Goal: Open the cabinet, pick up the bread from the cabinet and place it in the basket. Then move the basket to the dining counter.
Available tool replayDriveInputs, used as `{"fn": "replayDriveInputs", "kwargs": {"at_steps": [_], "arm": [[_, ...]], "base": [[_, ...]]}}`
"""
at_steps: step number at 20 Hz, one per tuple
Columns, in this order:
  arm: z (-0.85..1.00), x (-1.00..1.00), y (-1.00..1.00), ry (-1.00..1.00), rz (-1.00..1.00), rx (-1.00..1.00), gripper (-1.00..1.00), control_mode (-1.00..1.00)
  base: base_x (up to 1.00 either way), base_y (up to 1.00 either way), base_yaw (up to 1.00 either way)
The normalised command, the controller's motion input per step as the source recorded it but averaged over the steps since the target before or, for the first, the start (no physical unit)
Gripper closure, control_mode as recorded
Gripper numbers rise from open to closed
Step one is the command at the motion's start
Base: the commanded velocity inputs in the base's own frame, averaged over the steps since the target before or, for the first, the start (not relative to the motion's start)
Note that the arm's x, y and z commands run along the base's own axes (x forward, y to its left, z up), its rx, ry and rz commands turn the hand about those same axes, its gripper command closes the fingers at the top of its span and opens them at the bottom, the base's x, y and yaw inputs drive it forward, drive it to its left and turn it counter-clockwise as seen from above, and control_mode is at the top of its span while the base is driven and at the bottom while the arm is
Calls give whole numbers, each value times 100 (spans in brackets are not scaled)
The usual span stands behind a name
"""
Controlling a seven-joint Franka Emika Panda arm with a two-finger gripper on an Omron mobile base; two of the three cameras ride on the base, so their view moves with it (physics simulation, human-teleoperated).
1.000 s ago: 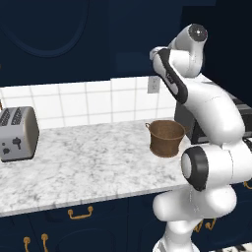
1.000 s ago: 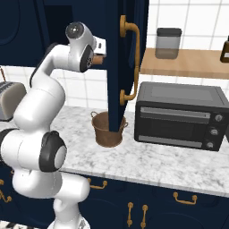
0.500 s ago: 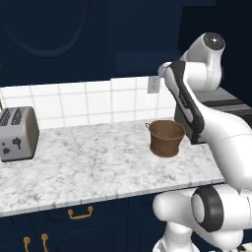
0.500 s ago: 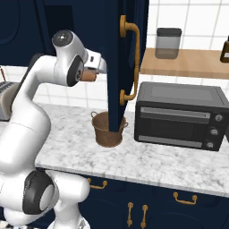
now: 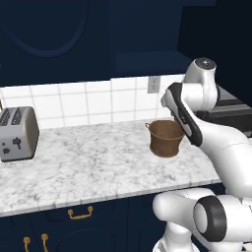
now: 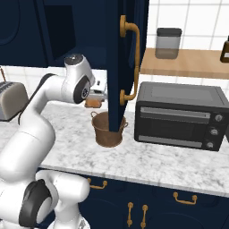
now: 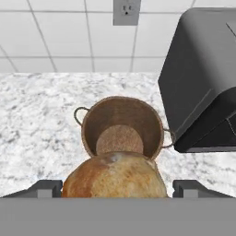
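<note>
Marble desk (image 5: pixel 88 162) under white tiles, cabinet (image 6: pixel 127 58) door swung open, and the carry is on: the tool (image 7: pixel 118 186) pinches the bread (image 7: pixel 115 177), poised high over the basket (image 7: pixel 122 126), whose mouth sits at twelve o'clock of the loaf in the hand view. Next, I'd say: centre over the rim, lower, let go. The oven (image 6: pixel 181 116) sits just beside the basket at three o'clock.

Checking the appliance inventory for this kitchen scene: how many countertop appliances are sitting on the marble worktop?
2. A grey toaster stands at the worktop's left end, and a black toaster oven sits to the right of the basket. Others may lie outside the frames.
</note>
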Motion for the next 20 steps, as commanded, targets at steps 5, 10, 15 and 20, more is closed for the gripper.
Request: {"fn": "replayDriveInputs", "kwargs": {"at_steps": [5,10,15,20], "arm": [[-93,62,-21,16,0,0,100,-100],[-75,59,-1,9,0,0,100,-100],[-61,58,-1,9,0,0,100,-100],[-50,49,-7,6,0,0,100,-100]], "base": [[0,0,0],[0,0,0],[0,0,0],[0,0,0]]}}
